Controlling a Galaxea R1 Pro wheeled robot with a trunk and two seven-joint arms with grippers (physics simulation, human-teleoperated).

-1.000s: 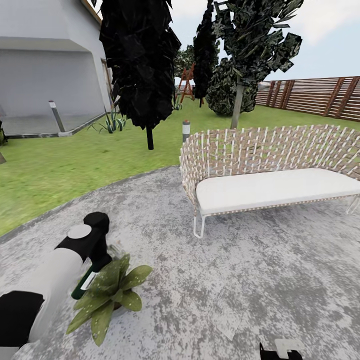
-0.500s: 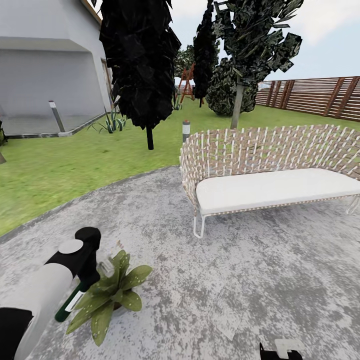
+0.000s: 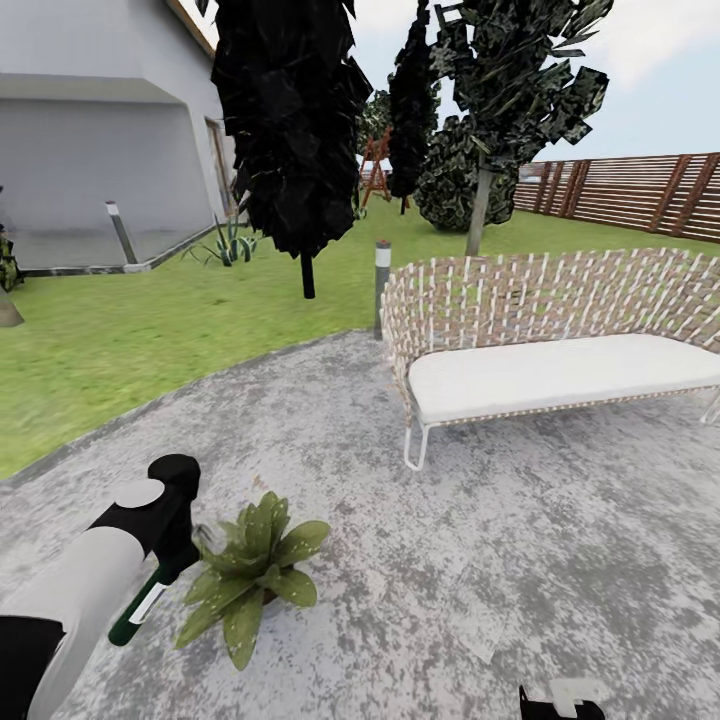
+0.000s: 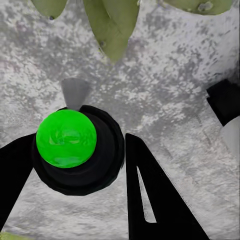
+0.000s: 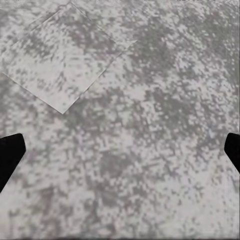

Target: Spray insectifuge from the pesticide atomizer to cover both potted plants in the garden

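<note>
The landmark is the potted plant (image 3: 255, 575), a low rosette of spotted green leaves standing on the round grey stone patio (image 3: 480, 560); just beside it, on the side away from the sofa, the left gripper (image 3: 185, 550) hangs at the end of a white and black arm, closed on the pesticide atomizer (image 3: 140, 610), whose dark green body with a pale label slants down and away from the plant; in the left wrist view the two black fingers (image 4: 150, 195) stand on either side of the bottle's round dark body (image 4: 102, 167), which carries a bright green cap (image 4: 66, 138), and pointed leaves (image 4: 112, 25) of the plant lie just beyond the bottle over the mottled stone.

Beyond the plant, well apart from it, a woven sofa (image 3: 560, 340) with a white cushion stands on the patio; a grey bollard lamp (image 3: 382, 285) rises at the sofa's near end; farther off lie the lawn (image 3: 130, 340), dark trees (image 3: 290, 130), a pale house wall (image 3: 100, 130) and a brown slatted fence (image 3: 640, 190).

The right gripper (image 5: 120, 150) is spread wide, its black fingertips (image 5: 9, 152) at the two edges of its wrist view with bare patio stone between them; it holds nothing.
</note>
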